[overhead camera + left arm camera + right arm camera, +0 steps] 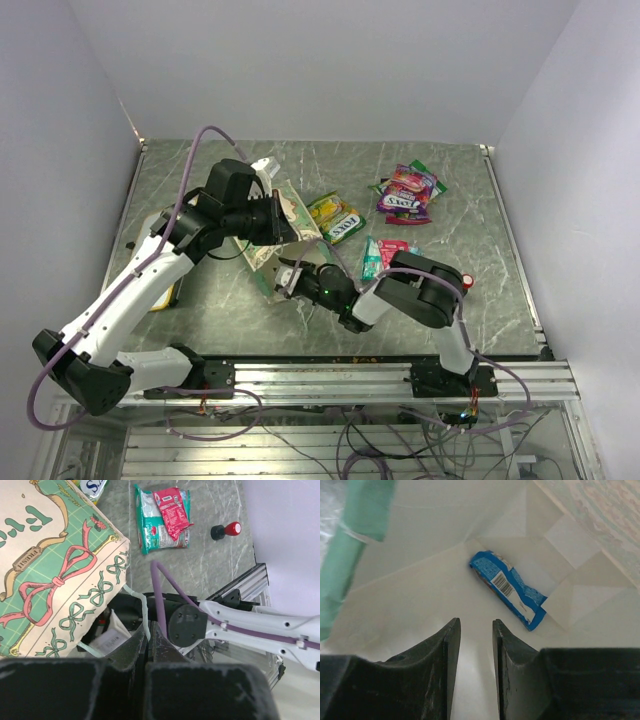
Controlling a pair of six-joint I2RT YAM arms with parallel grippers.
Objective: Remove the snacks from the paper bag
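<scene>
Where grey marbled table [462, 255] meets white walls [320, 70], left pincer [148, 645] clamps paper bag [55, 565], right pincer [476, 630] narrow inside

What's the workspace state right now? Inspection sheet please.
Surface: grey marbled table.
Job's things: paper bag held tilted; blue packet lying inside it; yellow-green packet, pink-purple packets and teal-red packet out on the table.
Clutter: red-topped button beside the right arm.
Grippers: left gripper shut on the paper bag; right gripper inside the bag, jaws apart, holding nothing, short of the blue packet.
Cables: purple cable loops over the left arm; wires hang below the front rail.
Surroundings: white walls; nothing else seen.
</scene>
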